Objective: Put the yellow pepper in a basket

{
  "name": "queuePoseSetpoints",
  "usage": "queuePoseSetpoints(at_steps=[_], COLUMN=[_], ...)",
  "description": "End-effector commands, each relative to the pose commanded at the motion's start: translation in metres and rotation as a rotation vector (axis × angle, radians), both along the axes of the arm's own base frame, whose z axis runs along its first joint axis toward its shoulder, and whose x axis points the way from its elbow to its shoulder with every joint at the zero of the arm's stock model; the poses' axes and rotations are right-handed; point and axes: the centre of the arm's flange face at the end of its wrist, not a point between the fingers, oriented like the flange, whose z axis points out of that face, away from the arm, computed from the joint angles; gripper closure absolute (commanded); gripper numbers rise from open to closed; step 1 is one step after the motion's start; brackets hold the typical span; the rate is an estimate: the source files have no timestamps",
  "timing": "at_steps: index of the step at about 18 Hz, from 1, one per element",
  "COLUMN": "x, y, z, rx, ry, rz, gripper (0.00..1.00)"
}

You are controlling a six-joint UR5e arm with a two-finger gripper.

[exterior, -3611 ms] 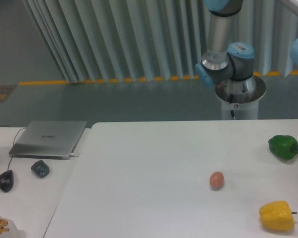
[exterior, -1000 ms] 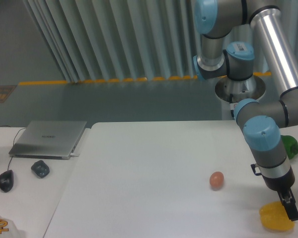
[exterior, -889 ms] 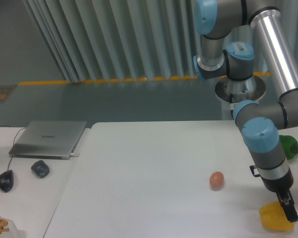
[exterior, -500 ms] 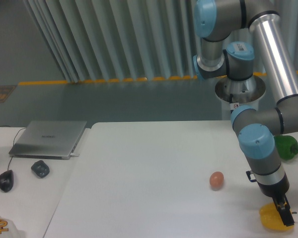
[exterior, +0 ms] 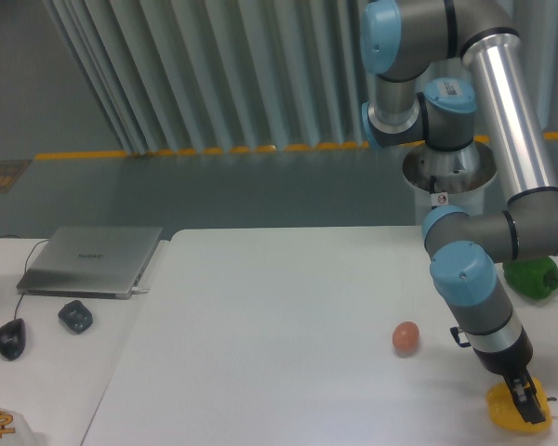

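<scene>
Fingertips of the gripper (exterior: 524, 394) are closing on the yellow pepper (exterior: 513, 414), near the front right corner of the white table (exterior: 260, 334). The dark fingers are small in this view and overlap the fruit, so whether they are spread around it or already pinching it cannot be told. The pepper sits directly beneath and partly behind the fingers, its yellow body showing to the left, below and slightly to the right of them, with a thin dark stem poking out at its right side.

The arm (exterior: 474, 297) slants down to it from up and to the left, probably the approach for a grasp from above, so the fruit can be lifted off the table.

A brown egg (exterior: 405, 337) lies on the table to the left of the wrist, apart from it. A green pepper (exterior: 532, 277) sits further back on the right, partly hidden by the arm. No basket is visible. On a neighbouring surface at far left rest a closed laptop (exterior: 91, 260) and a computer mouse (exterior: 10, 338).
</scene>
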Motion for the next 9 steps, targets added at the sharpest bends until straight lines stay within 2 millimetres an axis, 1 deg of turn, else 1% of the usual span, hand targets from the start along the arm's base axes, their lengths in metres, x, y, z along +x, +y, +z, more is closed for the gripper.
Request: queuePoseSetpoints(at_steps=[2,3,5,6,7,8,9], x=[-0.002,-0.007,-0.017,-0.029,-0.036,-0.047,-0.053], y=[-0.005,-0.009,-0.024,-0.037,-0.047,-0.06,-0.069], z=[0.015,0.024,0.056,0.073,0.085,0.095,0.104], rx=[0.02,0.029,0.106,0.16,0.186,0.195,0.2], ry=[0.01,0.018,0.003,-0.014,-0.016,-0.019,-0.015], rz=[0.006,0.011,0.02,0.037,0.046,0.036,0.023], gripper=[0.52,0.52,0.52,0.52,0.52,0.52,0.52])
